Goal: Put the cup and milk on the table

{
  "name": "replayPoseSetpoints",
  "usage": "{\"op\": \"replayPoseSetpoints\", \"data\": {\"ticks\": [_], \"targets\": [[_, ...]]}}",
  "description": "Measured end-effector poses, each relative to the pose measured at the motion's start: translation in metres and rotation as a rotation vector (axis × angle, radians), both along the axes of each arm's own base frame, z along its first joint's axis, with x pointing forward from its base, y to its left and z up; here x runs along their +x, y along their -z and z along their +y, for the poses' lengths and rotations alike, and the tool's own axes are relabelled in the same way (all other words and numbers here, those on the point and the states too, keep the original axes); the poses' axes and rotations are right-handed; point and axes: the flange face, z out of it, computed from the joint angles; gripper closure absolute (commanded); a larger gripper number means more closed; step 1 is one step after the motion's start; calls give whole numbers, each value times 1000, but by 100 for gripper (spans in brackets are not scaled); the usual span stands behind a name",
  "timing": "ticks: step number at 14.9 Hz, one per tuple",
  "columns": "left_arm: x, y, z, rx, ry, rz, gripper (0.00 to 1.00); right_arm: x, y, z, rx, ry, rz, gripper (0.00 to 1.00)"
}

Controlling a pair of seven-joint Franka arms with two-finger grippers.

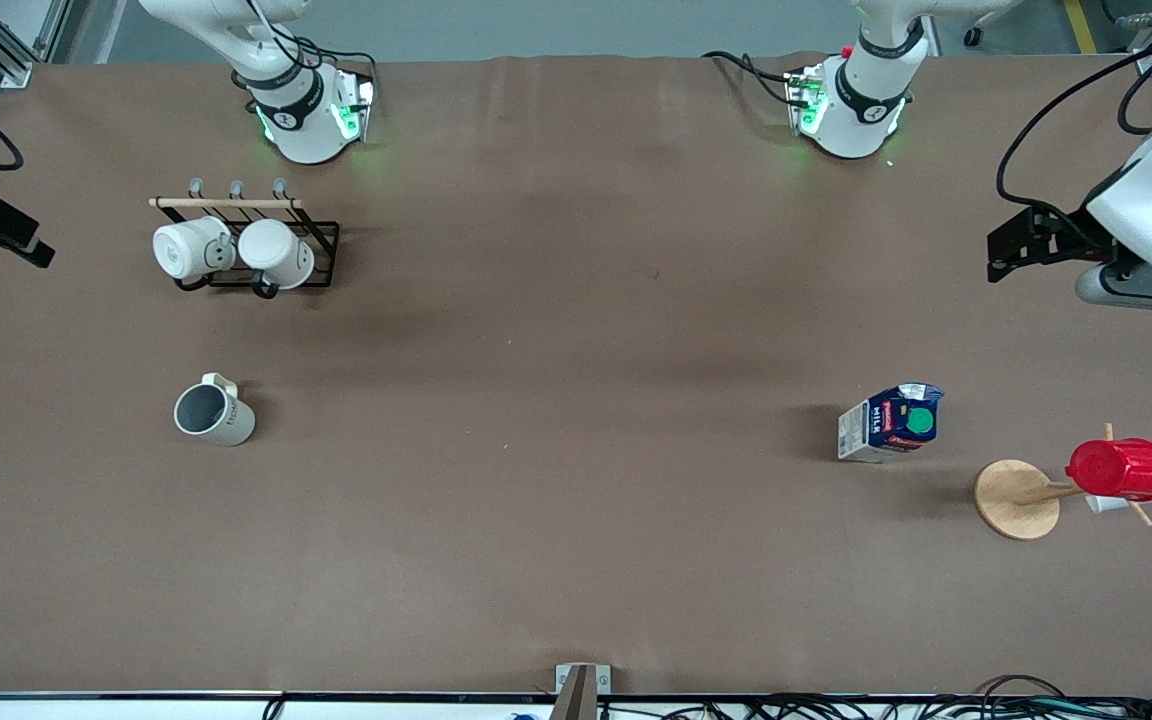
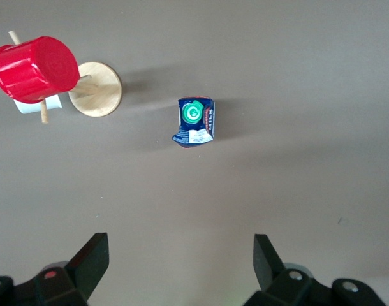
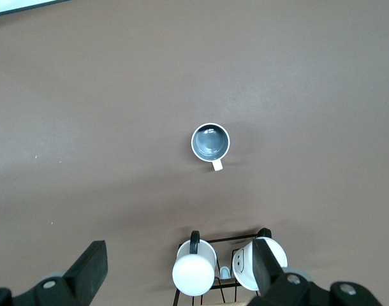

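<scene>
Both pincers wide, holding nothing. Front view: left gripper (image 1: 1011, 248) up at the left arm's end of the table (image 1: 576, 560); cup (image 1: 213, 412) upright toward the right arm's end, nearer the camera than the mug rack (image 1: 256, 245); milk (image 1: 891, 422) on its side beside the wooden stand (image 1: 1018, 498) carrying the red cup (image 1: 1121, 469).

Left wrist: left gripper high over the milk (image 2: 194, 121). Risk: the stand is close, so a finger could clip it.

Right wrist: right gripper (image 3: 178, 268) high over the cup (image 3: 211, 141), near the rack. Risk: a rim pinch could slip.

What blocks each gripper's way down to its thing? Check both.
Nothing visible. Bare table lies around the milk below the open left gripper, and around the cup below the open right gripper. The mug rack stands apart from the cup.
</scene>
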Motion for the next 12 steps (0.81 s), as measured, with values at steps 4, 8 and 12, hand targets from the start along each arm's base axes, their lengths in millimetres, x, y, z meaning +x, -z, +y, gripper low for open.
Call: {"op": "replayPoseSetpoints", "data": {"ticks": [4, 8, 12], "targets": [[1, 1, 1, 0, -1, 1, 0, 3, 2, 0, -1, -5, 2, 0], [25, 23, -3, -8, 4, -45, 0, 3, 1, 0, -2, -9, 2, 0], [67, 120, -4, -19, 2, -53, 0, 3, 5, 1, -1, -21, 12, 0]]}}
